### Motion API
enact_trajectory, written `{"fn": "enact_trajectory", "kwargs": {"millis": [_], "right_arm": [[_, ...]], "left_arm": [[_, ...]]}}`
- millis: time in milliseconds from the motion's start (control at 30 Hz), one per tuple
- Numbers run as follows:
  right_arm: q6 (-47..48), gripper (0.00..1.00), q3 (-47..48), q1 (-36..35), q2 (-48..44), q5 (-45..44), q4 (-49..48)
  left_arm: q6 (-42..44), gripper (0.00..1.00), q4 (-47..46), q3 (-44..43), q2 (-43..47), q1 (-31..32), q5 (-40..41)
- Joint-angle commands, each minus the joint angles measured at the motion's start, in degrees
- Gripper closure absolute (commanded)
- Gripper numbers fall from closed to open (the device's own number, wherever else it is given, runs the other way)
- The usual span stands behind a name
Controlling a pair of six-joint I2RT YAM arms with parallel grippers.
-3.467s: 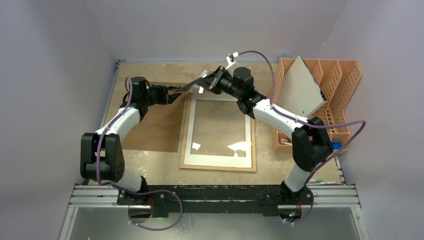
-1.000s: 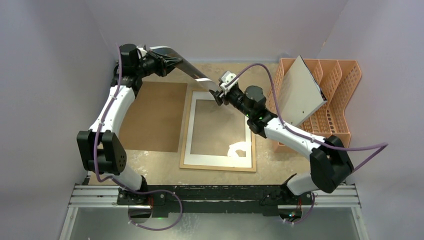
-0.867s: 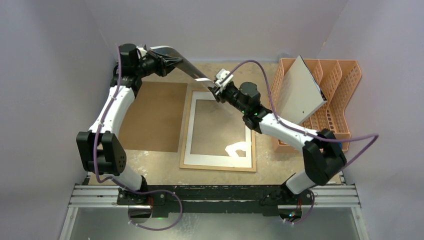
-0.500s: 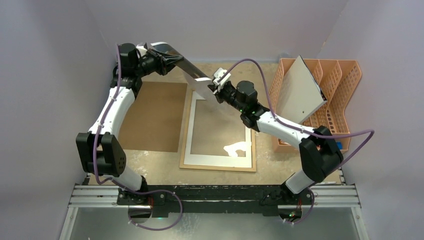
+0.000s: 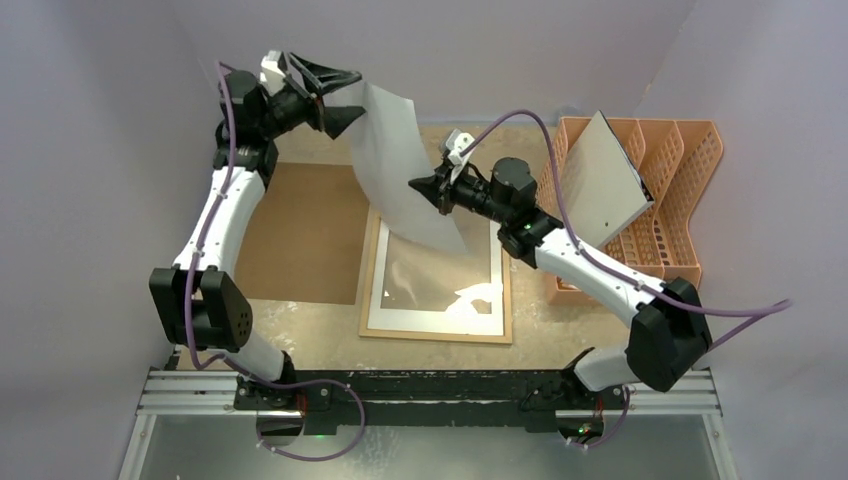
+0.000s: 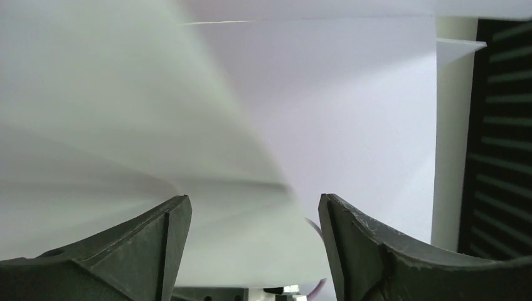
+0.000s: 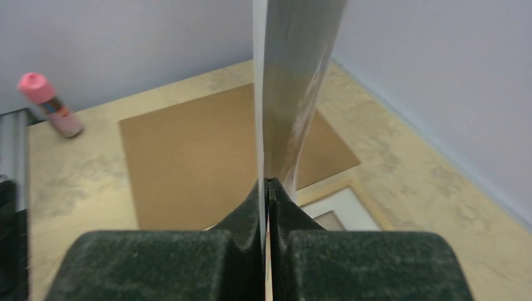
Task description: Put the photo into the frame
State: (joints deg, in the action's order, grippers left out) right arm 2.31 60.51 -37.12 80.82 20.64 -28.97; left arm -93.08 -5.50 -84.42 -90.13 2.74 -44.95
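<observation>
At the right claw (image 5: 437, 190), pinching the photo (image 5: 400, 160) by its right-hand edge, with both fingers pressed flat together on the sheet. Holding it up off the surface (image 5: 300, 328), standing roughly on edge and bowing gently, with its plain white back turned to the overhead camera. Hanging over the far end of the frame (image 5: 435, 337), with the sheet's lower corner dipping in front of the frame's opening, not yet lying in it. Showing, in the right wrist view, as a thin strip seen edge-on, rising straight up from between the fingertips.

Up at the sheet's far left corner, hovering with the left claw (image 5: 348, 96) spread wide, one finger to each side of the paper's edge. Filling most of the left wrist view with blurred white paper beyond the parted fingers; contact with either finger impossible to tell.

Below, lying flat on the surface: the light-wood frame, with a white mat border (image 5: 430, 322) sitting inside it. Lying just to its left, a brown backing board (image 5: 310, 240), close beside the frame's edge. Standing well off to the right, an orange file rack (image 5: 680, 210), carrying a grey-white board (image 5: 600, 185) leaning tilted in its slots. Resting on the surface apart from the brown backing board, in the right wrist view only, a pink-capped tube (image 7: 49, 103).
</observation>
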Motion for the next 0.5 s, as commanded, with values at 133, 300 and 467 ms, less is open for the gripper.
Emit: {"fn": "enact_trajectory", "kwargs": {"millis": [133, 300, 467], "right_arm": [[-13.90, 1.00, 3.30, -0.06, 1.28, 13.02, 2.75], [-27.61, 1.00, 6.25, -0.05, 3.38, 18.75, 0.67], [-41.54, 1.00, 14.95, 0.22, 4.92, 16.68, 4.22]], "left_arm": [[18.41, 0.21, 2.35, -16.06, 1.92, -2.65, -1.75], [34.29, 0.21, 18.31, -22.69, 4.03, -2.66, 4.94], [41.16, 0.21, 26.28, -24.76, 5.65, -2.66, 10.83]]}}
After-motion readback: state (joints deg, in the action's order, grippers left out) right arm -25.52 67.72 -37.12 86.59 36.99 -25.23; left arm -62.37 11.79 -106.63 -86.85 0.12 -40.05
